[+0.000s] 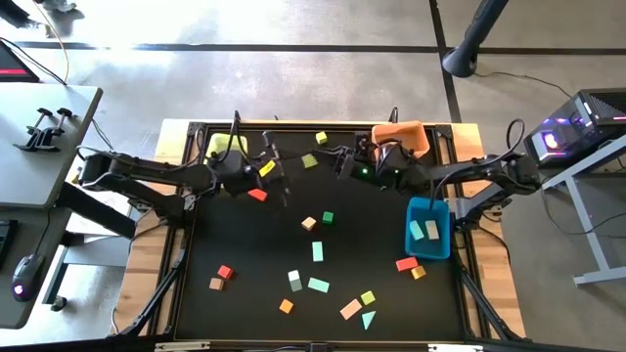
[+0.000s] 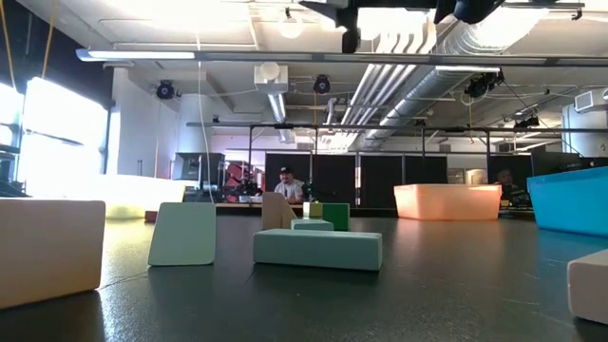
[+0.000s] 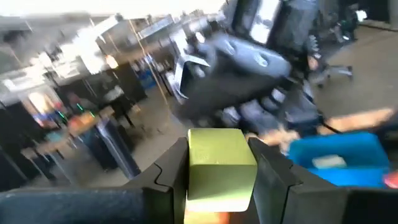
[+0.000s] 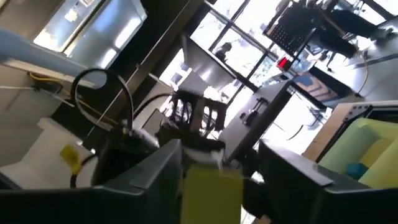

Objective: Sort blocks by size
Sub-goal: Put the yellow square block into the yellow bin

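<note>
Left wrist view: yellow-green block (image 3: 221, 168) between left fingers (image 3: 272, 177).

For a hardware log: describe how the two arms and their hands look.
Both arms are dark, near black, built of slim jointed links, with black cables looping along them. The left hand and right hand each end in two dark, blocky, flat-faced fingers. A small green light glows near the right wrist.

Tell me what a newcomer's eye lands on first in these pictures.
Both arms meet in mid-air over the table's far edge: the left gripper clamps a yellow-green block, and the right gripper faces it with a yellow block between its fingers. Below, coloured blocks lie scattered on the black mat, and the blue bin at the right holds two pale pieces.
</note>
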Available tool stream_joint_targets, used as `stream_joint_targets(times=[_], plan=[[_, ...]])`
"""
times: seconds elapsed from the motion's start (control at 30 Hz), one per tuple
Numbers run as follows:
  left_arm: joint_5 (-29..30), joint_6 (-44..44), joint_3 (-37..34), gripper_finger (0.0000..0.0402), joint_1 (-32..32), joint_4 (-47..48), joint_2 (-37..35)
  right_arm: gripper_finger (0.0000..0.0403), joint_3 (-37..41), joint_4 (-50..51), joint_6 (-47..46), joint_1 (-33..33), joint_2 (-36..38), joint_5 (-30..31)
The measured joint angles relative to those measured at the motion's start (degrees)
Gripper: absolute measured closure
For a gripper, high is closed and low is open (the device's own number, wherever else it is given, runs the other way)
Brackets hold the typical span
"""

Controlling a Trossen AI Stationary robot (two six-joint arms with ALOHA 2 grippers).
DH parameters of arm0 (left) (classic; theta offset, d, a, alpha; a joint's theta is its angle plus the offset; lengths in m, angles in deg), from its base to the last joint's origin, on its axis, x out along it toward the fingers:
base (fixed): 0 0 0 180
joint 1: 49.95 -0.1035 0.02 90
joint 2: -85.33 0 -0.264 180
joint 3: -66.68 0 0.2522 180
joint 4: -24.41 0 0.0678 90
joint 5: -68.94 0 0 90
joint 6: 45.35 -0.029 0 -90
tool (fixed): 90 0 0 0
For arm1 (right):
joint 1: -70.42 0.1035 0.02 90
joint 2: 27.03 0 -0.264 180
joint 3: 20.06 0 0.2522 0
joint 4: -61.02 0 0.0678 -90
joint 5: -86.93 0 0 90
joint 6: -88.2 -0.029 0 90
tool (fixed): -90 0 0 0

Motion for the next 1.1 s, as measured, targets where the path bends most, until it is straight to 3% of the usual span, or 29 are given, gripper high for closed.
stream_joint_targets(times=[0.1,0.3,0.5,0.73,0.9,1.1], plan=[[2.2,5.7,0.0,0.0290,0.0,9.8,-3.3,0.0160,0.0,0.1,1.2,-0.9,1.1,0.1],[11.9,21.8,0.0,0.0290,-2.3,37.9,-10.4,0.0151,0.0,1.3,5.7,-2.2,3.7,1.5],[11.8,39.7,0.0,0.0290,-14.2,63.6,-15.3,0.0150,0.0,3.7,6.6,-2.6,4.0,4.3],[-4.1,37.7,0.0,0.0291,-34.8,70.4,-12.2,0.0149,0.0,5.7,5.4,-2.6,3.9,4.6],[-5.0,34.5,0.0,0.0288,-44.4,71.8,-5.1,0.0149,0.0,5.5,4.0,-1.5,3.9,4.2],[-5.3,30.7,0.0,0.0231,-51.1,67.0,3.7,0.0148,0.0,5.5,4.0,2.1,3.9,4.2]])
